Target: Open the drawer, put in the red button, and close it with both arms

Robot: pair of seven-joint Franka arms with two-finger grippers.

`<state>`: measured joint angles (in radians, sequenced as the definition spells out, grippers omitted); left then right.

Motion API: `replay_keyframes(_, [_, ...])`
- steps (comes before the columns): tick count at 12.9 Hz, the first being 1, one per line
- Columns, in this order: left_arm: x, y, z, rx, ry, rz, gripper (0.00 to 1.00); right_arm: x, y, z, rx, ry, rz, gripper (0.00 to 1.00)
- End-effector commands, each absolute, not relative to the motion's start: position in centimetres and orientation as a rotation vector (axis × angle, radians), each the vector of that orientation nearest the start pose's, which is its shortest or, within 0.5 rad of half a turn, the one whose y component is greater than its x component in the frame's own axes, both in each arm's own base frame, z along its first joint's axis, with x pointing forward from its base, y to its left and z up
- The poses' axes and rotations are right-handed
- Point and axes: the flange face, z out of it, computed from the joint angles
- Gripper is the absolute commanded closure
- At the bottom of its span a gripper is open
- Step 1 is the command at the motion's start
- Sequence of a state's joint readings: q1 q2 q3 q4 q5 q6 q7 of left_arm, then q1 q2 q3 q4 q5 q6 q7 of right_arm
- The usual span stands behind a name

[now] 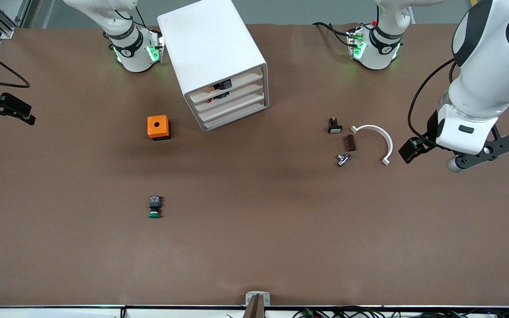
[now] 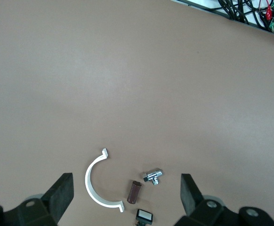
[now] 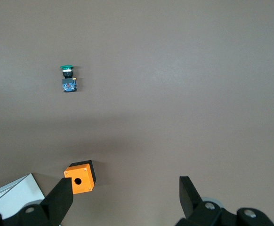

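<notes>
Found a green button [image 1: 154, 207] nearest the front camera, lying on its side on the table [image 1: 254, 247], toward the right arm's end. Noted no red button on the open table.

Saw, toward the left arm's end, a cluster of small parts: a metal fitting [image 1: 343, 159] nearest, then a brown block [image 1: 350, 142], a white curved clip [image 1: 376, 137] beside them, and a black switch [image 1: 335, 126] farthest. Saw the left arm [image 1: 480, 88] bent down over the table just beside the clip, wrist tilted. Found the left gripper [image 2: 126, 190] up in the air with fingers [image 2: 61, 193] spread wide, holding nothing.

Spotted an orange box [image 1: 159, 127] with a round hole, near the cabinet [image 1: 212, 44]. Saw the right gripper [image 3: 125, 197] raised at the right arm's end of the table, fingers [image 3: 60, 197] wide apart and empty.

Found the cabinet angled on the table, its top drawer [image 1: 230, 85] pushed in level with the three below. Made out dark and reddish bits [image 1: 219, 88] in the gap above its front; could not tell whether the red button was among them.
</notes>
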<state>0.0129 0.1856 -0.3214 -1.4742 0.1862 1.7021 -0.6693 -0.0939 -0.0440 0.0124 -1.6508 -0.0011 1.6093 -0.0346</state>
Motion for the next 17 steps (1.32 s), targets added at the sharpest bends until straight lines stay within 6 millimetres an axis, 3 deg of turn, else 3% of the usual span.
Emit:
replay_keyframes(1, [59.8,-15.4,58.7,-3.001,-0.503,-0.16,0.0,53.5,-4.7,61.7,-3.161,0.081,-0.015,0.0])
replay_keyframes(7, [59.5,-15.0,59.0,-3.005,-0.465,-0.14,0.0,53.6,-4.7,61.6,-3.161,0.079,-0.013,0.0])
replay_keyframes(9, [58.7,-14.1,60.4,-2.999,-0.394,-0.14,0.0,53.5,-4.8,61.7,-3.161,0.081,-0.015,0.0])
replay_keyframes(17, [56.6,-7.0,63.4,-3.008,-0.353,-0.043,0.0,53.5,-5.0,61.7,-3.161,0.089,-0.015,0.0])
